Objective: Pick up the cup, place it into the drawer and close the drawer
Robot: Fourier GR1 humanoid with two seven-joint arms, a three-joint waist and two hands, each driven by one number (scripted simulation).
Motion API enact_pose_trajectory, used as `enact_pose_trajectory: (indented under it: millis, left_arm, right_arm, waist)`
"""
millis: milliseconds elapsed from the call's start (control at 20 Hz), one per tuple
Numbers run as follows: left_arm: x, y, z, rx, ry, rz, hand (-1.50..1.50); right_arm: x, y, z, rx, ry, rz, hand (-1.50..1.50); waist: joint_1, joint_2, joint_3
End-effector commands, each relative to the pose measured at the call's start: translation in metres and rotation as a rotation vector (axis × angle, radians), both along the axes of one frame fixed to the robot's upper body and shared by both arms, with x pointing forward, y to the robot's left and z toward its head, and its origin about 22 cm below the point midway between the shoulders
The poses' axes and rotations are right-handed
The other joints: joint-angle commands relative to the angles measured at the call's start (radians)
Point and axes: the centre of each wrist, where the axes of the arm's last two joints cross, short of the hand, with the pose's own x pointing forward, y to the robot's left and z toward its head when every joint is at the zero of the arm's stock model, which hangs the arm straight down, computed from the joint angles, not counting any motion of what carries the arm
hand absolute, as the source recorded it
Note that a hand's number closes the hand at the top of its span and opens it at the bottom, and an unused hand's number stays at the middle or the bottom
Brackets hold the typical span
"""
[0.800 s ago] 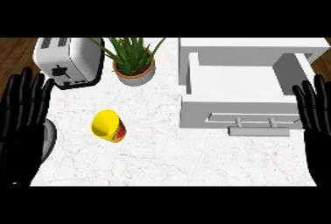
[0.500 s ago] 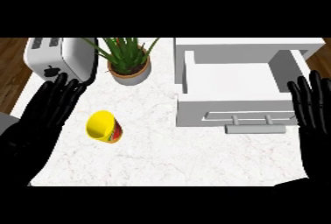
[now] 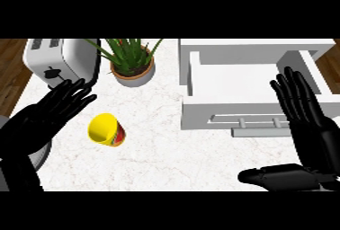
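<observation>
the cup (image 3: 107,130) stands upright just right of the left robot hand (image 3: 56,108), whose fingers are straight; the right robot hand (image 3: 302,105), also flat, is far.

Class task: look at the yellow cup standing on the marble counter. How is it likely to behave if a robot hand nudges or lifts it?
The yellow cup with a red band stands upright, so a nudge would probably slide it or tip it over. It appears rigid and empty, so probably light. Its smooth wall may slip against the left robot hand.
</observation>
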Motion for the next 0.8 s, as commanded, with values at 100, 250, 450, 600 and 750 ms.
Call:
enact_pose_trajectory:
  millis: [100, 250, 450, 600, 750]
  left_arm:
    - [0.044, 0.028, -0.024, 0.058, 0.072, -0.015, -1.5]
    - [0.068, 0.029, -0.034, 0.095, 0.09, -0.033, -1.5]
    - [0.06, 0.034, -0.075, 0.15, 0.137, -0.003, -1.5]
    - [0.067, 0.029, -0.092, 0.161, 0.125, 0.03, -1.5]
    - [0.059, 0.041, -0.116, 0.175, 0.149, 0.045, -1.5]
  right_arm:
    - [0.027, -0.01, -0.009, -0.011, 0.027, 0.016, -1.5]
    - [0.039, -0.018, 0.007, -0.004, 0.007, 0.012, -1.5]
    - [0.029, -0.019, 0.0, -0.012, -0.002, 0.023, -1.5]
    - [0.024, -0.006, 0.011, -0.019, -0.018, 0.013, -1.5]
    - [0.051, -0.012, 0.02, -0.027, -0.018, 0.011, -1.5]
  waist:
    - [0.004, -0.004, 0.001]
    - [0.001, -0.003, 0.001]
    - [0.0, -0.004, 0.001]
    - [-0.003, -0.004, 0.0]
    - [0.0, -0.002, 0.0]
